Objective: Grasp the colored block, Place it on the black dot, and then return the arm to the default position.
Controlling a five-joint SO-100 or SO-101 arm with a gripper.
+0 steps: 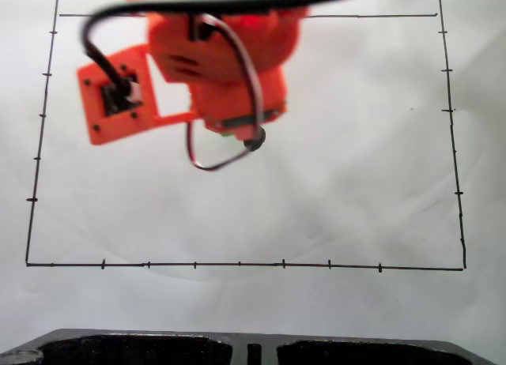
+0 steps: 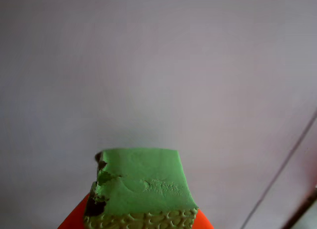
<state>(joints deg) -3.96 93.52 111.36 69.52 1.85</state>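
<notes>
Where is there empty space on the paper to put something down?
The white paper is bare right of the orange arm, up to the right border line, and below it to the bottom line. The upper left is crowded by the arm and its wires.

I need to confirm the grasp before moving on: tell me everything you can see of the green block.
In the wrist view the green block sits at the bottom edge, bright green, smooth on its upper face, pebbled and paler along the lower side. Its left corner is chipped and dark. Orange hand parts flank it on both sides, apparently gripping it over plain white paper. In the fixed view only a green sliver shows beneath the orange arm.
</notes>
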